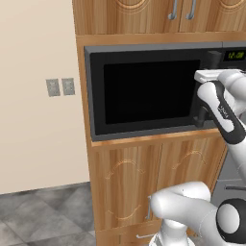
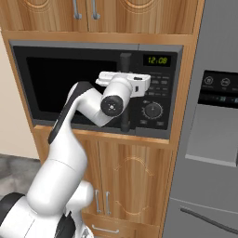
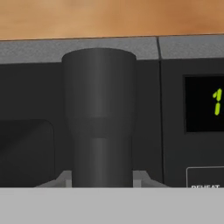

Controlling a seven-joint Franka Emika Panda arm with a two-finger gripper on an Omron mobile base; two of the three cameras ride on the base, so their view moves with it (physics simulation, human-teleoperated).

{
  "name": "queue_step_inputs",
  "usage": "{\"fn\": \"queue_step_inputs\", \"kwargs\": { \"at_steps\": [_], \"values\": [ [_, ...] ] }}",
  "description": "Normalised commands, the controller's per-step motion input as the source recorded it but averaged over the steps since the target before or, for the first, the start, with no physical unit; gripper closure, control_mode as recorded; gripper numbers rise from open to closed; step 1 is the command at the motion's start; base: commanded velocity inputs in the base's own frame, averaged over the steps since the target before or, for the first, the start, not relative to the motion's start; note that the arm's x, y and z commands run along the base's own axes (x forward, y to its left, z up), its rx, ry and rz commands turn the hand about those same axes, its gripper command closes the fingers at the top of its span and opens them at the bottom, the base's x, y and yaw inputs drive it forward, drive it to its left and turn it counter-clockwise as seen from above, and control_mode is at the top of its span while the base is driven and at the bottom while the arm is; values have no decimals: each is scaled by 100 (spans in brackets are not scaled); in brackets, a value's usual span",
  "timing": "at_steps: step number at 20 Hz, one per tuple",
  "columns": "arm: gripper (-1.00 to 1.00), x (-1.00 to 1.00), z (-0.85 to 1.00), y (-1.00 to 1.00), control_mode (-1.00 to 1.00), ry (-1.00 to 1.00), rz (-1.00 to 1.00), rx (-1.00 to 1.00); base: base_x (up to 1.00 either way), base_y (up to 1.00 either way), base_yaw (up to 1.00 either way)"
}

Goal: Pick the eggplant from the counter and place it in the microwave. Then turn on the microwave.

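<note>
The microwave (image 2: 95, 83) sits in a wooden cabinet niche directly in front of the hand, its black glass door closed. Its vertical bar handle (image 3: 99, 118) rises straight up between the gripper's two fingers in the hand view, so close that it takes up the middle of that picture; a pale finger pad (image 3: 139, 178) shows just to the right of the bar and another just to its left, each at or almost at the bar's side. The gripper (image 2: 124, 79) is therefore around the handle and partly closed on it; whether the pads actually press the bar cannot be told.

In the right base view the white hand lies level against the upper part of the handle, with the bar's top sticking up above it and its lower end coming out below. Just beyond the hand to its right is the button panel with the green display (image 2: 157, 60), and below that, lower than the hand, the round dial (image 2: 153, 110). In the left base view the hand reaches the door's right edge above the middle of its height, the forearm sloping down and away from it.

Above the hand are wooden upper cabinet doors (image 2: 107, 14) with metal pulls; below it, under the microwave's shelf, are lower cabinet doors (image 2: 135, 186) with carved arches. Well off to the hand's right stands a grey refrigerator (image 2: 211, 139) with a dispenser panel. Far to its left, a beige wall carries two wall plates (image 1: 60, 87).
</note>
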Motion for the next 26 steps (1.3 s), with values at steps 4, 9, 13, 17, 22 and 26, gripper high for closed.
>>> {"fn": "queue_step_inputs", "kwargs": {
  "at_steps": [4,9,13,17,22,26],
  "values": [
    [100,0,0,0,-100,0,0,0,0,0,0],
    [100,0,0,0,-100,0,0,0,0,0,0],
    [100,-7,0,0,-100,0,0,0,0,0,0],
    [100,-26,0,0,-100,0,0,0,0,0,0],
    [100,-34,0,0,-100,0,0,0,0,0,0],
    [100,-34,0,0,-100,-1,1,0,0,0,0]
  ]
}}
